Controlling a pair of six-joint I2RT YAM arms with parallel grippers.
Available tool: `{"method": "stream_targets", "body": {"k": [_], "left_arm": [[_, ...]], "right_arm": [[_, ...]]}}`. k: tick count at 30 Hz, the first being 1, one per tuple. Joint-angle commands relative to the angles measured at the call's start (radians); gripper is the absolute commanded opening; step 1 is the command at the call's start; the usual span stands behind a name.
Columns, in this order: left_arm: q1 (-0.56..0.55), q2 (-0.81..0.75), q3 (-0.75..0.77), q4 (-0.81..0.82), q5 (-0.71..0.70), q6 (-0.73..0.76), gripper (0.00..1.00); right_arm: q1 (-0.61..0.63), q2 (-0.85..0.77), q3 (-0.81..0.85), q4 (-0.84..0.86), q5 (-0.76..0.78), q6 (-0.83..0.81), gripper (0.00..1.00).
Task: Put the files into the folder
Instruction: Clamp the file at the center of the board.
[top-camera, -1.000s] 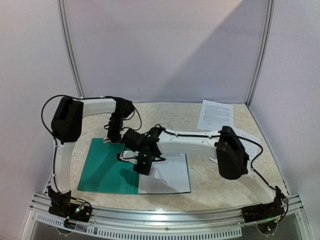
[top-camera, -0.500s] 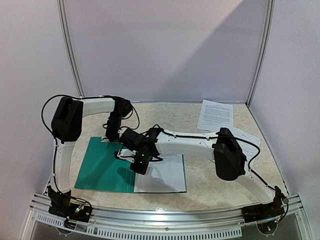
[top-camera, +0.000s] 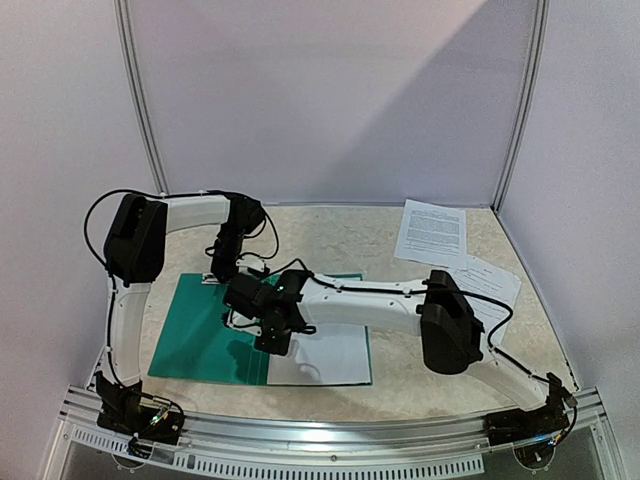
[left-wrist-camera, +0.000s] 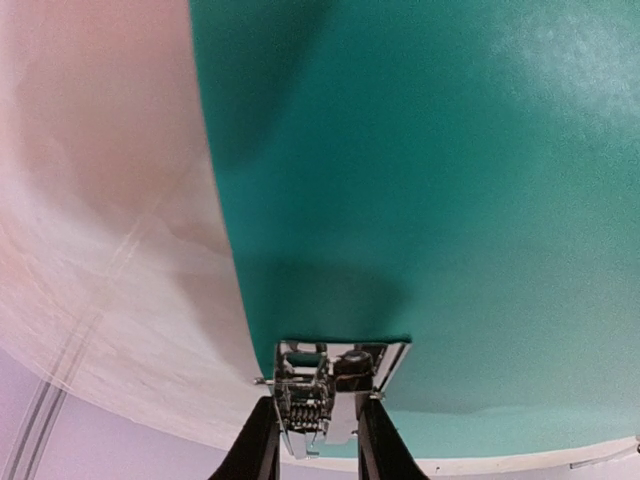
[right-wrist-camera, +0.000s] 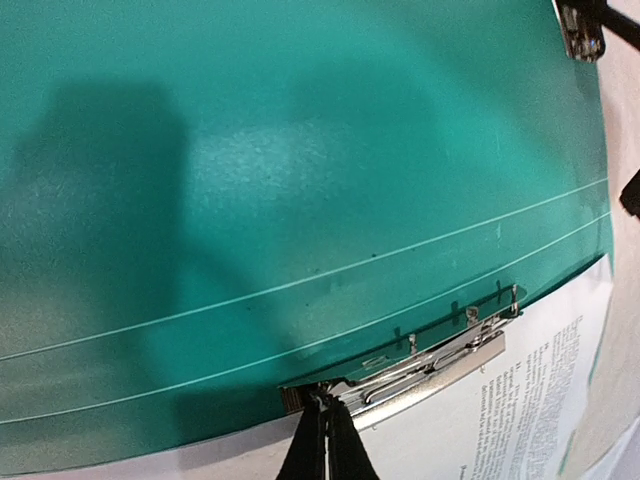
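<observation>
The teal folder (top-camera: 200, 340) lies open on the table, its left cover bare (left-wrist-camera: 420, 180). One printed file (top-camera: 335, 355) lies on its right half, beside the long metal clip (right-wrist-camera: 440, 365) along the spine. My left gripper (top-camera: 222, 275) is at the folder's far edge and is shut (left-wrist-camera: 317, 402) on a small metal clasp (left-wrist-camera: 325, 375) there. My right gripper (top-camera: 272, 340) is shut, its tips (right-wrist-camera: 325, 405) touching the near end of the long clip. More files (top-camera: 432, 230) lie at the back right.
Another sheet (top-camera: 492, 275) lies to the right, partly under my right arm. That arm's forearm crosses over the folder's right half. The enclosure's walls stand close on the left, back and right. A metal rail (top-camera: 330, 435) runs along the table's near edge.
My right gripper has moved left and slightly nearer along the spine, and the folder has shifted a little left with it. The left gripper has stayed at the far edge.
</observation>
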Motion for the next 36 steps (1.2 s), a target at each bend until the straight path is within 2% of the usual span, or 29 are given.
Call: {"method": "stream_targets", "body": {"k": [1,4,8,17,30,36], "left_arm": [[-0.003,0.073,-0.021,-0.065,0.110,0.002,0.06],[-0.002,0.077,-0.016,-0.069,0.112,0.001,0.06],[0.002,0.076,-0.014,-0.072,0.121,-0.001,0.06],[0.010,0.083,0.003,-0.087,0.137,-0.003,0.06],[0.015,0.082,0.006,-0.088,0.146,-0.006,0.06],[0.016,0.085,0.010,-0.092,0.147,-0.008,0.06]], "right_arm": [[0.046,0.132,-0.082,0.040,0.177,-0.241,0.00],[0.054,0.136,-0.082,0.084,0.176,-0.360,0.00],[0.052,0.137,-0.082,0.135,0.187,-0.411,0.00],[0.022,-0.013,-0.204,0.324,0.053,-0.329,0.00],[-0.004,-0.099,-0.252,0.332,0.103,-0.273,0.00],[-0.004,-0.126,-0.274,0.340,0.111,-0.261,0.10]]}}
